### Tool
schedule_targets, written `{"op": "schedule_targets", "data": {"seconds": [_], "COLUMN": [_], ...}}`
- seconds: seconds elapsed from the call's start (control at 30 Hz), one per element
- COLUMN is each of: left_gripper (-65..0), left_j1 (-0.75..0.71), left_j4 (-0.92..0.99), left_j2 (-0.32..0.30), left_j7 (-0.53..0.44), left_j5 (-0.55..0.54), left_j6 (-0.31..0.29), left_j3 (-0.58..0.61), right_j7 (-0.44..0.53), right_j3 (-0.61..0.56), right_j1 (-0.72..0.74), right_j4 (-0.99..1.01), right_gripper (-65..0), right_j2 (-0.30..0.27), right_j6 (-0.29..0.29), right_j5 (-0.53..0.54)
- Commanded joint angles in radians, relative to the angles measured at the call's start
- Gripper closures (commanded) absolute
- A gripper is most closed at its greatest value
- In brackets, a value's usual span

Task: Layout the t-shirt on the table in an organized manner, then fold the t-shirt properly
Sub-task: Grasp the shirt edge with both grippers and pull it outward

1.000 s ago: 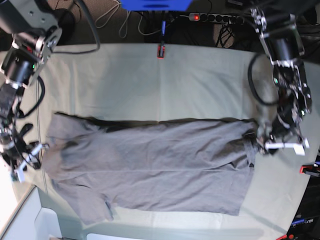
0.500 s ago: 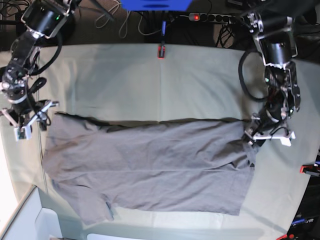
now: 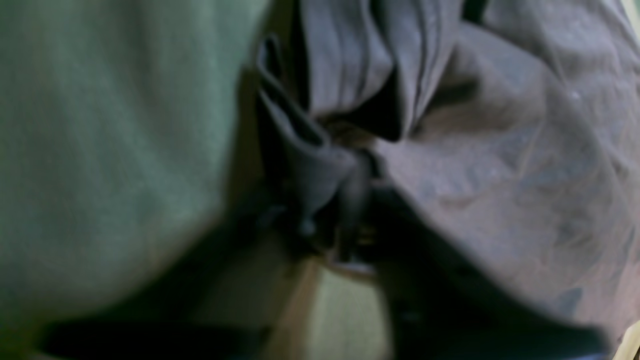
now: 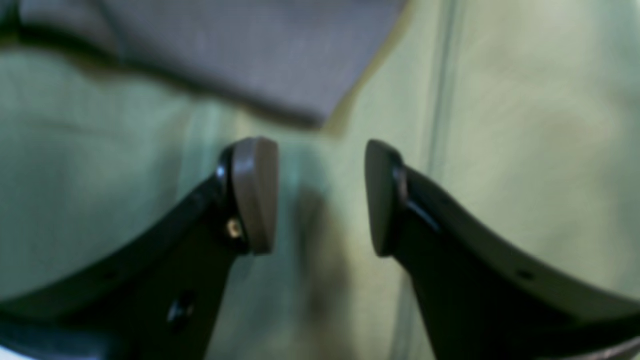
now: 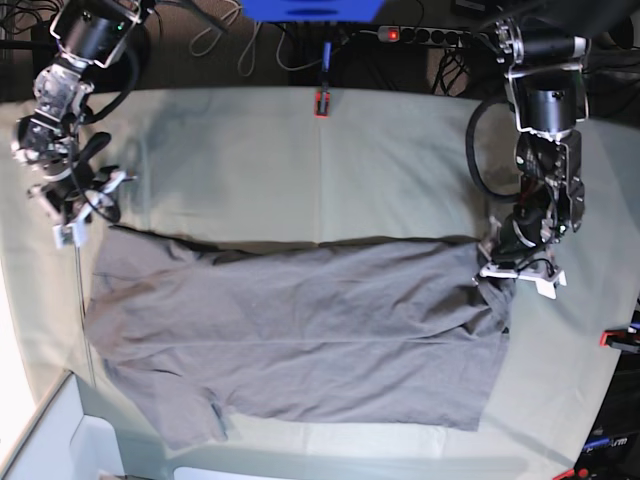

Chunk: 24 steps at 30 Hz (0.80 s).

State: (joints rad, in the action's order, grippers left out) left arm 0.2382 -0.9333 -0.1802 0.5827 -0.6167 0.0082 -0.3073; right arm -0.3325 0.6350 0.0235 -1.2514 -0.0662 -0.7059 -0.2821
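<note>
**Left arm pinches the shirt's corner; right arm waits open at the far edge**

Base view: I read this as the laying-out step, not folding proper. The t-shirt [image 5: 300,330] lies lengthwise across the middle of the table [image 5: 400,160], mostly flat, one long edge tucked under along the top and a sleeve sticking out at the lower left. My left gripper [image 5: 512,266] sits on the shirt's upper right corner, where the cloth is bunched. My right gripper [image 5: 78,207] hangs just above the shirt's upper left corner, apart from the fabric. A red clamp [image 5: 321,102] marks the table's far edge.

Left wrist view: blurred, but I see the t-shirt [image 3: 475,150] gathered into tight pleats that run down into the dark tips of the left gripper [image 3: 340,235]. I take it as clamped on that corner of cloth, with green table cover [image 3: 100,150] beside it.

Right wrist view: the right gripper [image 4: 320,195] stands wide apart, nothing between its pads, over bare table [image 4: 525,125]. A grey corner of the t-shirt [image 4: 260,60] lies just ahead of the fingertips, untouched.

My judgement: the next move calls for bringing the right gripper onto its corner, closing, then drawing both corners outward to smooth the tucked edge.
</note>
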Motion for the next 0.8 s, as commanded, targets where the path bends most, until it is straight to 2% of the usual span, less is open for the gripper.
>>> {"op": "schedule_targets", "data": {"seconds": [0.0,0.27,0.63,0.7,0.77], "left_gripper": [0.0,0.0,0.0,0.0,0.0], "left_j1": [0.022,0.016,-0.006,-0.006,-0.007], "left_j4": [-0.013,-0.034,-0.031,-0.036,-0.049], "left_j2": [-0.012,-0.017,-0.017,-0.017,-0.017], "left_j7": [-0.011,-0.002,0.0,0.0,0.0], "left_j5": [-0.007,-0.015,-0.016,-0.016,-0.016], "left_j6": [-0.004,-0.004,-0.004,-0.004,-0.004], "left_j3": [-0.002,-0.003,-0.003,-0.003,-0.003], "right_j7": [0.031,0.131,0.137,0.137,0.137], "right_j3": [0.004,0.004,-0.001,-0.002,0.006], "right_j1": [0.037,0.106,0.161,0.16,0.16], "right_j4": [0.014,0.17,0.275,0.273,0.27], "right_gripper": [-29.1,-29.1,-27.7,-21.3,-8.3], "right_j2": [-0.013,-0.05,-0.079,-0.079,-0.08], "right_j6": [0.008,0.008,0.008,0.008,0.008], "right_j5": [0.013,0.008,0.008,0.008,0.011]}}
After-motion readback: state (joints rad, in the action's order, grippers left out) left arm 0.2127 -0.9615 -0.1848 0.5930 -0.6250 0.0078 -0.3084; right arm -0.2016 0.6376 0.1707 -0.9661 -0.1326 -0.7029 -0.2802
